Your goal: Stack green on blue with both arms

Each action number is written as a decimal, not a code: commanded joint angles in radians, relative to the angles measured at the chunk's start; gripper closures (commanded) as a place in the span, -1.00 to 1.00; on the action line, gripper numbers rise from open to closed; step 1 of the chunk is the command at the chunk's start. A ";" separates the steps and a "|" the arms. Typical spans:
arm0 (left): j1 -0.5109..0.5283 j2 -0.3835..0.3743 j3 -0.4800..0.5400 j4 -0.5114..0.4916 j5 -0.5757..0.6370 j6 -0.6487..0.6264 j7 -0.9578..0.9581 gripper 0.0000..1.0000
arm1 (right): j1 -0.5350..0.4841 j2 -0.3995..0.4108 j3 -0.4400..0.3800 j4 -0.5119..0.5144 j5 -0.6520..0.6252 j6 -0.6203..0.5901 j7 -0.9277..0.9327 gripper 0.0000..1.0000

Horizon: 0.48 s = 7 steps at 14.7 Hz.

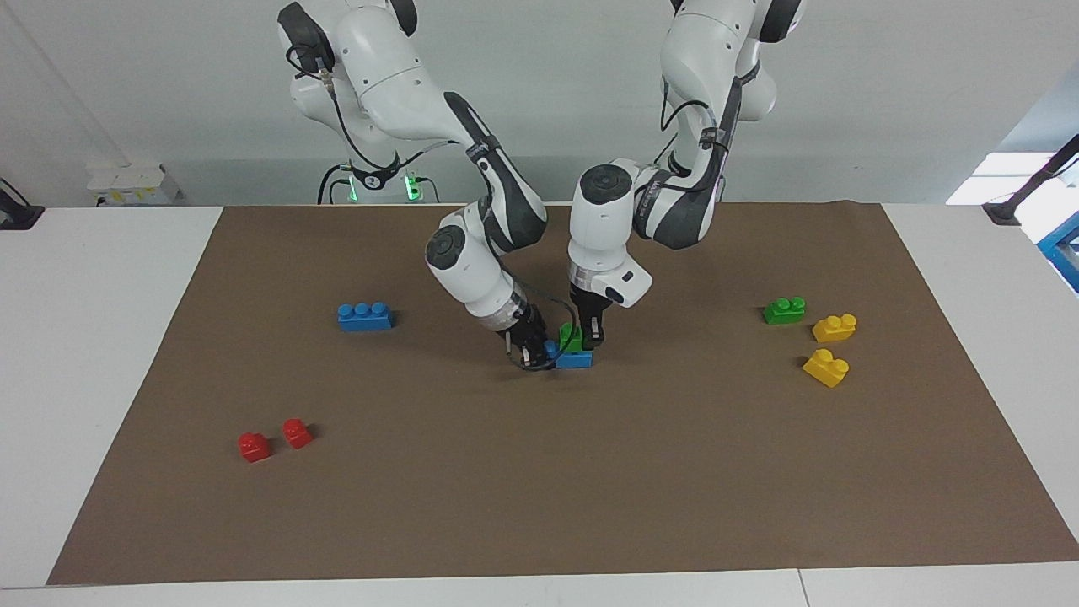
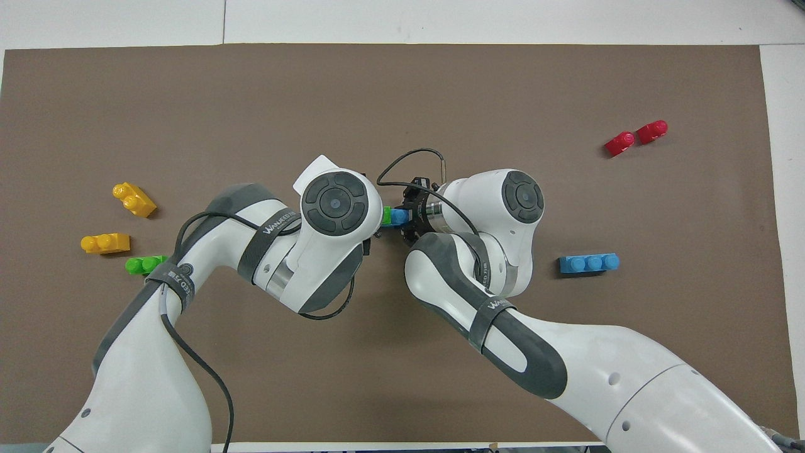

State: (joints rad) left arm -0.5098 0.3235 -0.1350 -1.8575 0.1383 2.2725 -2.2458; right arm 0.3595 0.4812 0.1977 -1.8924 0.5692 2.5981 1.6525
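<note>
A green brick (image 1: 571, 339) sits on top of a blue brick (image 1: 577, 360) that lies on the brown mat (image 1: 539, 489) near the table's middle. My left gripper (image 1: 584, 341) comes straight down and is shut on the green brick. My right gripper (image 1: 533, 354) comes in at a slant and is shut on the blue brick's end toward the right arm. In the overhead view only slivers of the green brick (image 2: 386, 215) and the blue brick (image 2: 398, 216) show between the two wrists. The right gripper (image 2: 410, 215) shows there; the left gripper is hidden under its wrist.
A second blue brick (image 1: 364, 316) lies toward the right arm's end. Two red bricks (image 1: 254, 447) (image 1: 297, 433) lie farther from the robots there. A second green brick (image 1: 784, 310) and two yellow bricks (image 1: 834, 327) (image 1: 826, 367) lie toward the left arm's end.
</note>
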 commanded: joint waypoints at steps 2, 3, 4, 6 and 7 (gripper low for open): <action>-0.023 0.029 0.017 0.000 0.030 -0.005 -0.031 1.00 | -0.007 0.002 0.003 -0.011 0.028 0.025 -0.017 1.00; -0.023 0.031 0.015 -0.002 0.035 -0.002 -0.035 1.00 | -0.007 0.002 0.003 -0.011 0.028 0.025 -0.017 1.00; -0.023 0.043 0.017 0.000 0.040 -0.001 -0.040 1.00 | -0.007 0.002 0.003 -0.011 0.028 0.025 -0.017 1.00; -0.021 0.045 0.017 0.003 0.049 -0.005 -0.043 1.00 | -0.007 0.002 0.003 -0.011 0.028 0.025 -0.017 1.00; -0.021 0.045 0.015 0.004 0.061 -0.010 -0.038 1.00 | -0.007 0.002 0.003 -0.011 0.028 0.025 -0.017 1.00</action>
State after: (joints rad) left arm -0.5134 0.3442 -0.1337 -1.8548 0.1607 2.2832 -2.2599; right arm 0.3598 0.4812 0.1981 -1.8925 0.5692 2.5982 1.6519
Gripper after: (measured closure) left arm 0.656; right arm 0.656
